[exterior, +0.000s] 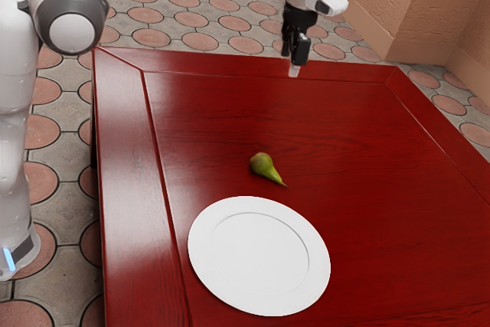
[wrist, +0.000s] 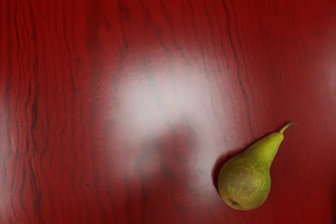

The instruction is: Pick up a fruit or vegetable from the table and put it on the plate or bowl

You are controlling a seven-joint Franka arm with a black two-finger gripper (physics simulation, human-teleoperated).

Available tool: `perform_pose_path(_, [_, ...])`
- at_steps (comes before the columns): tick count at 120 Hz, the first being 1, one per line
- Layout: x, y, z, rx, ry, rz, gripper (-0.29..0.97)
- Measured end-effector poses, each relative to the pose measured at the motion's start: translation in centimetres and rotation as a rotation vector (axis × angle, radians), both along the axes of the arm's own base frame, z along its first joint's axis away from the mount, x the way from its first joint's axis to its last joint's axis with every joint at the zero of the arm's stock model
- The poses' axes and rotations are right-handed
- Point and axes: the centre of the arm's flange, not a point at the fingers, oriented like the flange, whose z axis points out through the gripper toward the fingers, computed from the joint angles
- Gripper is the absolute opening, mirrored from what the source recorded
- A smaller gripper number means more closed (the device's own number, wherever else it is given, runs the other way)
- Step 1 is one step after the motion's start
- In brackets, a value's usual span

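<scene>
The pear [exterior: 264,166] lies on its side on the table [exterior: 367,135], near the white plate [exterior: 200,244], while the gripper [exterior: 295,67] hangs well apart, empty, open or closed I can't tell, and an off-centre pinch could roll that tapered fruit away.

We looked over a glossy dark red wooden surface [exterior: 383,135] with a raised border of the same wood along its edges. Dark grain streaked it, and a pale sheen lay across it. Around it spread a floor of round terracotta tiles [exterior: 57,181] set in grey, and tan plaster walls [exterior: 398,5] stood at the exterior view's upper right.
</scene>
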Motion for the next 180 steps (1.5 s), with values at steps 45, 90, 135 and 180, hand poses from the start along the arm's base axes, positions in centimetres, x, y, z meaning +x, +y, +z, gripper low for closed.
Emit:
perform_pose_path(45, [0.2,-8.6,0.3,-0.031,-0.011,-0.185,0.68])
perform_pose_path(90, [-3.4,-10.6,0.8,-0.056,0.028,-0.207,0.68])
perform_pose_path(135, [-4.2,-10.4,-6.5,-0.035,0.19,-0.192,0.68])
perform_pose_path(180, [-2.0,-8.1,-9.5,0.042,0.195,-0.142,0.68])
